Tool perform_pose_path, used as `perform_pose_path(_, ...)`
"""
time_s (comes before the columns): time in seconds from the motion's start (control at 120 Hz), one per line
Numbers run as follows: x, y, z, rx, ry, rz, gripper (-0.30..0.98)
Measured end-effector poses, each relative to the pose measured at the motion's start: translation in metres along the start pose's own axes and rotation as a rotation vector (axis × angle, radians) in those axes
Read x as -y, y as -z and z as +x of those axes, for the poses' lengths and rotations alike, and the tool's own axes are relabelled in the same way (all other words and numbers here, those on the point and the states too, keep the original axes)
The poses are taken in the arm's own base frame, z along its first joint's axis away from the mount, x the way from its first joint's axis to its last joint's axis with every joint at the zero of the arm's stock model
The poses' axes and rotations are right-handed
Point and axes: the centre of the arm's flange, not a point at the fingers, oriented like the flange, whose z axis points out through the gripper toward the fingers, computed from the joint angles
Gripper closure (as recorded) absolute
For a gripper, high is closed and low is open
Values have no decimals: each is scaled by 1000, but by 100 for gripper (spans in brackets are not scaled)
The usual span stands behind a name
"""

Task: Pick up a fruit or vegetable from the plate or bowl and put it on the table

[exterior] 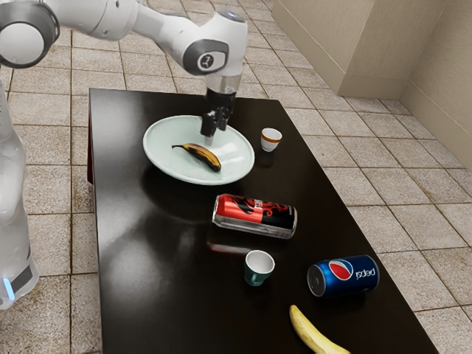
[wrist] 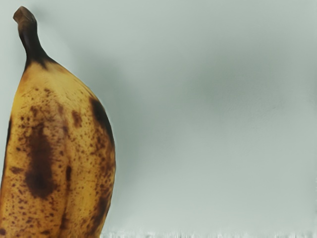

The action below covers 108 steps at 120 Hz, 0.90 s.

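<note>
Plate check, from where I'm standing: the pale plate (exterior: 164,150) sits on the dark table (exterior: 140,295), and everything below is placed off it. Spotted banana (exterior: 201,155), browned with a dark stem, lies on the plate; stem end points to the exterior view's left. Arm (exterior: 214,55) comes in over the plate, gripper (exterior: 213,136) low above it, pointing down, just beside the banana. Can't tell whether the gripper is open or closed; banana isn't in its grip, it's resting on the plate. Wrist view agrees: banana off to one side of the hand, pale plate surface beside it. White cup with an orange-brown band (exterior: 271,140) stands upright just beside the plate, toward the exterior view's right. Red and black can (exterior: 255,216) lies on its side near the plate, between it and the teal cup (exterior: 258,268). Teal cup is upright, white inside, farther from the plate than that can. Blue Pepsi can (exterior: 344,276), also on its side, is well apart from the plate. Plain yellow banana (exterior: 316,333) is well apart too, on the bare table, partly cut off at the exterior view's lower edge. Floor around is tiled (exterior: 369,184).
</note>
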Motion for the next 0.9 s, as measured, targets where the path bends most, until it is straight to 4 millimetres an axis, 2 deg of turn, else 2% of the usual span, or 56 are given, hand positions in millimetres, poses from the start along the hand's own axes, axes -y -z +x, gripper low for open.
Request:
perform_pose_path(0.117,5,20,-4,47,4,-41,0)
perform_pose_path(0.217,23,26,13,78,11,-39,0)
perform_pose_path(0.317,38,18,23,82,14,-21,0)
perform_pose_path(0.417,44,16,27,87,16,-18,0)
perform_pose_path(0.55,44,7,26,75,22,-9,0)
perform_pose_path(0.708,39,-17,20,47,21,9,0)
perform_pose_path(0.9,39,-31,18,40,13,12,0)
